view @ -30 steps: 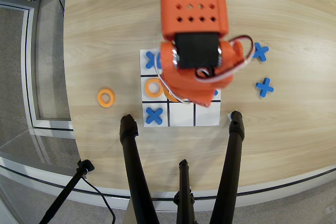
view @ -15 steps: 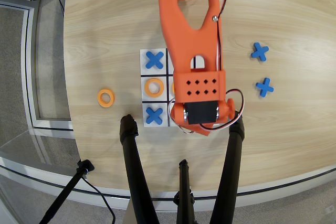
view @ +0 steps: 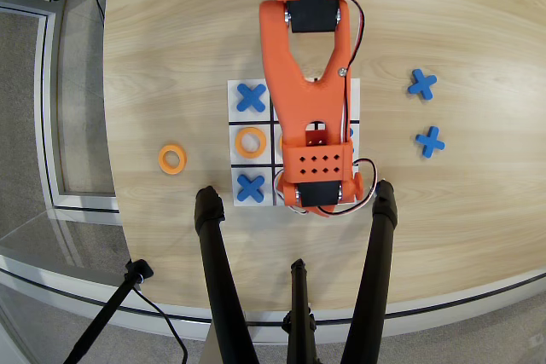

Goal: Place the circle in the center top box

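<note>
A white 3x3 sheet (view: 235, 125) lies mid-table. Its left column holds a blue X (view: 251, 97), an orange ring (view: 250, 141) and another blue X (view: 250, 187). A second orange ring (view: 171, 158) lies on the bare wood left of the sheet. My orange arm (view: 303, 83) reaches from the top edge over the sheet's middle column. Its wrist covers most of the middle cell (view: 281, 198) of the row nearest the black tripod legs. My gripper (view: 321, 209) is hidden under the wrist, so its fingers and anything in them do not show.
Two blue X pieces (view: 421, 83) (view: 430, 141) lie on the wood right of the sheet. A blue scrap (view: 349, 132) peeks out beside the arm in the right column. Three black tripod legs (view: 217, 279) rise from the near table edge.
</note>
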Controlling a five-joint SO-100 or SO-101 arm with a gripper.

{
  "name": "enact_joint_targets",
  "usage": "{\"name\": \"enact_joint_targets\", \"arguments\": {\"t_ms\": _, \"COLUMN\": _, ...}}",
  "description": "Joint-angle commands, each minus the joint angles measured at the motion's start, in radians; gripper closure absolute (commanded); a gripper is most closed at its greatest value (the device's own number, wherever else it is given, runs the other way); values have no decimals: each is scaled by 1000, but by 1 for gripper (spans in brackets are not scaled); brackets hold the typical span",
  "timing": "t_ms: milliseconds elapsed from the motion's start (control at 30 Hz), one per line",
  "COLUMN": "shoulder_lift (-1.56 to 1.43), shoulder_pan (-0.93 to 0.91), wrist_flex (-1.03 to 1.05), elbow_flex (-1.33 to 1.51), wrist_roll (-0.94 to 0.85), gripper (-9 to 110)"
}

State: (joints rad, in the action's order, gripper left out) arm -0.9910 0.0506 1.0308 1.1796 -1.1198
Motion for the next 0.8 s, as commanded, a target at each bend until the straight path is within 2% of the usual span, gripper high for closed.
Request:
{"name": "enact_joint_targets", "arguments": {"t_ms": 0, "shoulder_lift": 9, "shoulder_pan": -5, "wrist_flex": -20, "elbow_flex": -57, "wrist_roll": 8, "gripper": 102}}
{"name": "enact_joint_targets", "arguments": {"t_ms": 567, "shoulder_lift": 86, "shoulder_pan": 2, "wrist_flex": -25, "elbow_flex": -129, "wrist_roll": 15, "gripper": 101}}
{"name": "enact_joint_targets", "arguments": {"t_ms": 767, "shoulder_lift": 63, "shoulder_pan": -6, "wrist_flex": 6, "elbow_flex": -130, "wrist_roll": 6, "gripper": 95}}
